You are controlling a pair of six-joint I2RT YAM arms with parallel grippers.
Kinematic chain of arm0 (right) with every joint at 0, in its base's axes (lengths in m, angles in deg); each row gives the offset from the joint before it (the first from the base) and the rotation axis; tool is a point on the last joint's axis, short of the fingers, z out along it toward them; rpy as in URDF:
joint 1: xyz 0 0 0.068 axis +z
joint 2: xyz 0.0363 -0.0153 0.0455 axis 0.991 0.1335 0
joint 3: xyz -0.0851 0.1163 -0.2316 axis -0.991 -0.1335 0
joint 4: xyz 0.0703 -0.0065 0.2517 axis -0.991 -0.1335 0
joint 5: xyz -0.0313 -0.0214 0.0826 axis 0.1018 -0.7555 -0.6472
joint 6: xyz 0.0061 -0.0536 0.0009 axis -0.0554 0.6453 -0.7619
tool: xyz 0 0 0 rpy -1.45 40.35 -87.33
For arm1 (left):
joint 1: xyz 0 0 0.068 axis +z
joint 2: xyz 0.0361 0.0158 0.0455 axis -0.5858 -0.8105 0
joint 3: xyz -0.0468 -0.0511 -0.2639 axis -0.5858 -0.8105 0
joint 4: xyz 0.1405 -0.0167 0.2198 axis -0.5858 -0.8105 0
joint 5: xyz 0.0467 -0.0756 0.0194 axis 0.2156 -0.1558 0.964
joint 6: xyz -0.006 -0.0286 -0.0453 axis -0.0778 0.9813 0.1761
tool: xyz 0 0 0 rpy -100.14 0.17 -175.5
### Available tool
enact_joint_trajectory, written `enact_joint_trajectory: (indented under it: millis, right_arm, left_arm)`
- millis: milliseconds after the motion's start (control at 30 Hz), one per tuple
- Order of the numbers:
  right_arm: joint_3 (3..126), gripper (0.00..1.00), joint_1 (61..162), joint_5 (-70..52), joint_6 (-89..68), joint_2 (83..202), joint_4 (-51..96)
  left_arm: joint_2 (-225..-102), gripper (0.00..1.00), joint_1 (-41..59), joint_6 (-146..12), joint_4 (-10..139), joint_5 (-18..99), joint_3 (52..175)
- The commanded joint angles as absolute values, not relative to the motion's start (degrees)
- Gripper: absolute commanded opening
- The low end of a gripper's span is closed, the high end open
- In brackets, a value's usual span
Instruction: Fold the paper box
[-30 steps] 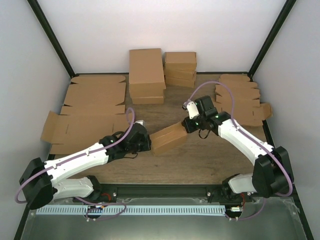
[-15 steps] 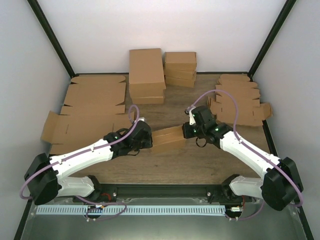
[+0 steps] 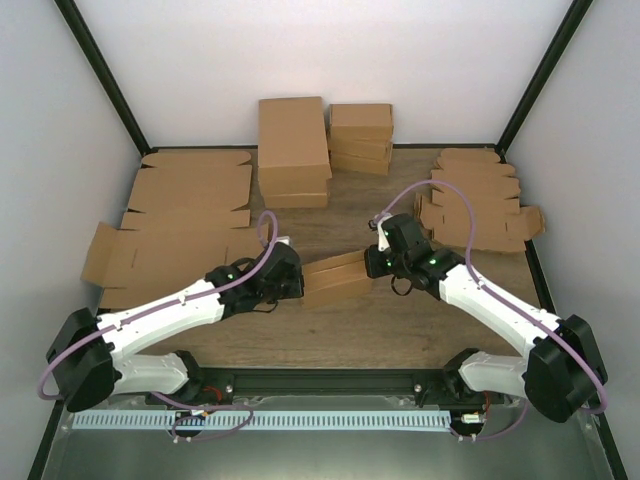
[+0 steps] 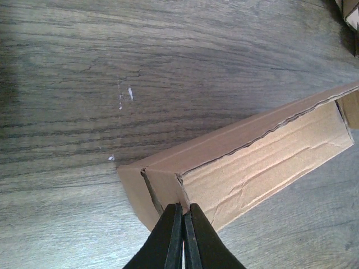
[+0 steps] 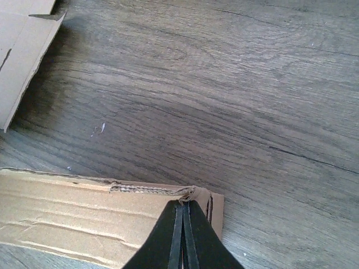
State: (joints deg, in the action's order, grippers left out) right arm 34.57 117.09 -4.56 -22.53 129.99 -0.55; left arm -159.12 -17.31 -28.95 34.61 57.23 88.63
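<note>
The paper box [image 3: 335, 278] is a small brown oblong held above the wooden table between my two arms. My left gripper [image 3: 297, 283] is at its left end and my right gripper [image 3: 372, 263] at its right end. In the left wrist view the black jaws of the left gripper [image 4: 183, 206] are shut on the end wall's edge at a corner of the paper box [image 4: 263, 162]. In the right wrist view the right gripper [image 5: 183, 203] is shut on the crumpled rim of the paper box [image 5: 67, 218]. The box's open side faces both wrist cameras.
Two stacks of folded brown boxes [image 3: 293, 150] [image 3: 360, 138] stand at the back. Large flat cardboard sheets [image 3: 180, 220] lie on the left, and a pile of flat die-cut pieces [image 3: 475, 200] on the right. A flat sheet's corner [image 5: 22, 50] shows in the right wrist view.
The right gripper has come slightly toward the near edge with its end of the box. The box looks much as before and is held at about the same height. The last half second shows almost no motion.
</note>
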Motion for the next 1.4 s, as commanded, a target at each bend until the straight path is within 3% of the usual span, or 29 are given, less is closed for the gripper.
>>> enact_joint_trajectory:
  millis: [0,1000,1367]
  right_arm:
    - [34.09,0.01,118.21,-3.74,-19.88,130.64,-3.63]
    - [29.34,0.01,118.19,-3.72,-19.80,129.62,1.62]
    - [33.78,0.09,118.47,-8.62,-17.33,130.23,-3.11]
  left_arm:
    - [-158.30,0.04,-17.47,-29.82,34.98,54.61,87.08]
    - [-157.31,0.04,-17.54,-29.35,33.92,51.84,84.70]
    - [-155.69,0.04,-17.64,-29.48,33.27,50.78,84.65]
